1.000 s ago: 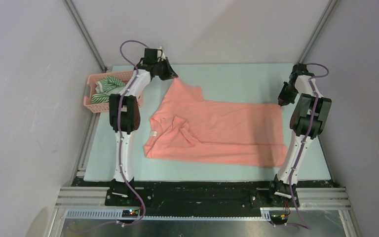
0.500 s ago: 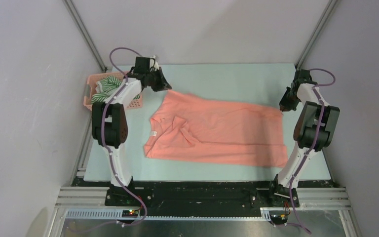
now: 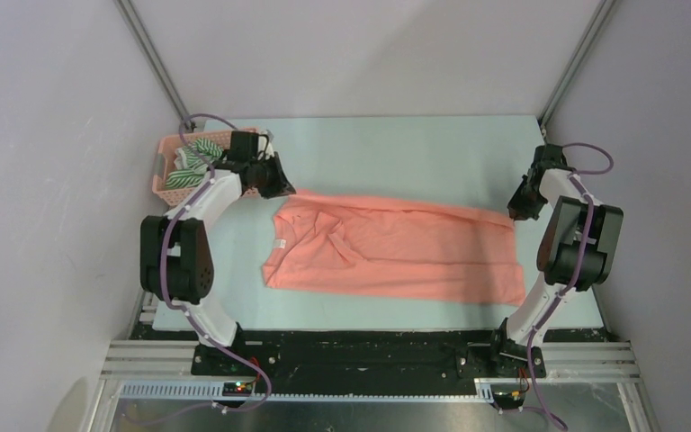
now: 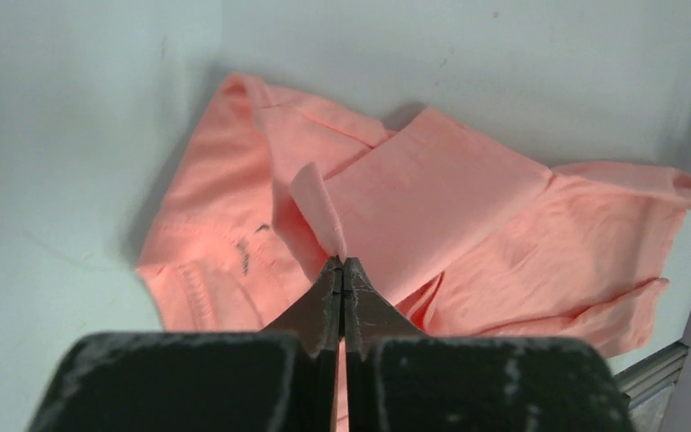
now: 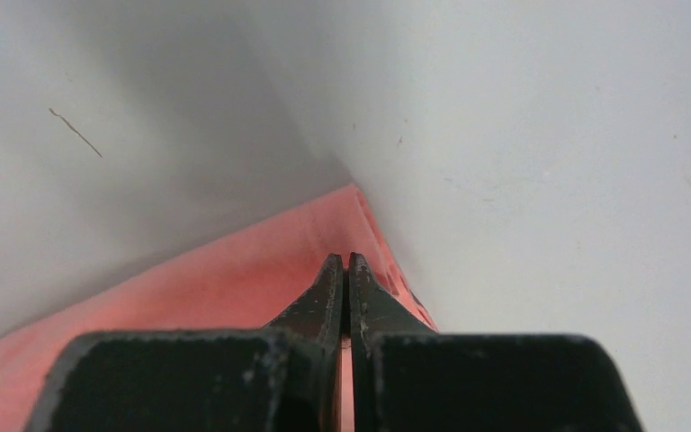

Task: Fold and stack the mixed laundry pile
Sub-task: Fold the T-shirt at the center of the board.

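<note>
Seen only from the top camera: the whole pink shirt [image 3: 396, 247], pulled long across the table [image 3: 414, 148] from the left gripper [image 3: 281, 187] to the right gripper [image 3: 515, 209]. Far edge drawn in a near-straight line between the two; near edge loose and rumpled, toward the arm bases. Also only from above: a basket [image 3: 164, 175] just outward of the left gripper, with a green-and-white striped garment [image 3: 194, 151] heaped inside. Too small from up there to judge either pair of jaws.

Shown by the left wrist camera and not from above: fingertips pressed together, with a narrow flap of the shirt rising up into them and pinched there. Beyond those tips, cloth doubled over itself in a broad slanting fold; to their left, a seamed edge with a small dark mark; far off to their right, the other end of the cloth held up in the right gripper's tips.

Shown by the right wrist camera alone: fingertips likewise together, closed on the very corner of the shirt, with pink showing in the thin slit between the fingers. Left of these fingers, a band of pink cloth running away; right of them and ahead, only bare pale table. No sight of basket or striped garment from either wrist.
</note>
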Available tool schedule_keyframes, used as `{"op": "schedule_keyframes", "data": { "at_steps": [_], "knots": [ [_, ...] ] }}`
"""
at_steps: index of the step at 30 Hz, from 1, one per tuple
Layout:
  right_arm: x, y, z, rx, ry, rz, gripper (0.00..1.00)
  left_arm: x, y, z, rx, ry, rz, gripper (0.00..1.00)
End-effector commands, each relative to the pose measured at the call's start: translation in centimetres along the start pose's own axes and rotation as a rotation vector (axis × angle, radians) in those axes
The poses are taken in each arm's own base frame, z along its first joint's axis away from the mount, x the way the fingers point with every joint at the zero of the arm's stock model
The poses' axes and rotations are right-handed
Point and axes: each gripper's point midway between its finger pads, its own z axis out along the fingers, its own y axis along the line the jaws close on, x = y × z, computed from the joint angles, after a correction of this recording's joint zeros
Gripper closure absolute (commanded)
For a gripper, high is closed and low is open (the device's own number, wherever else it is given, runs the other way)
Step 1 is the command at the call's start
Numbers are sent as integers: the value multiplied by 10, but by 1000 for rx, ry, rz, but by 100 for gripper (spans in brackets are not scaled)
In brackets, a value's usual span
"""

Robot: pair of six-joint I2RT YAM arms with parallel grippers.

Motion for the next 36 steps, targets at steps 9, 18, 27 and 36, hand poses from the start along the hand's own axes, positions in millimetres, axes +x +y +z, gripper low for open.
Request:
{"op": "schedule_keyframes", "data": {
  "at_steps": [9,18,27,36],
  "knots": [
    [9,-17,-18,33,-49,42,100,30,19,-30,-78,53,-6,100],
    [7,-18,-33,32,-76,63,100,44,13,-41,-48,72,-24,100],
    [42,-34,-31,63,-27,107,95,83,29,-43,-81,131,-69,100],
    [40,-31,-55,-3,-49,169,59,109,30,-37,-70,203,-59,100]
  ]
}}
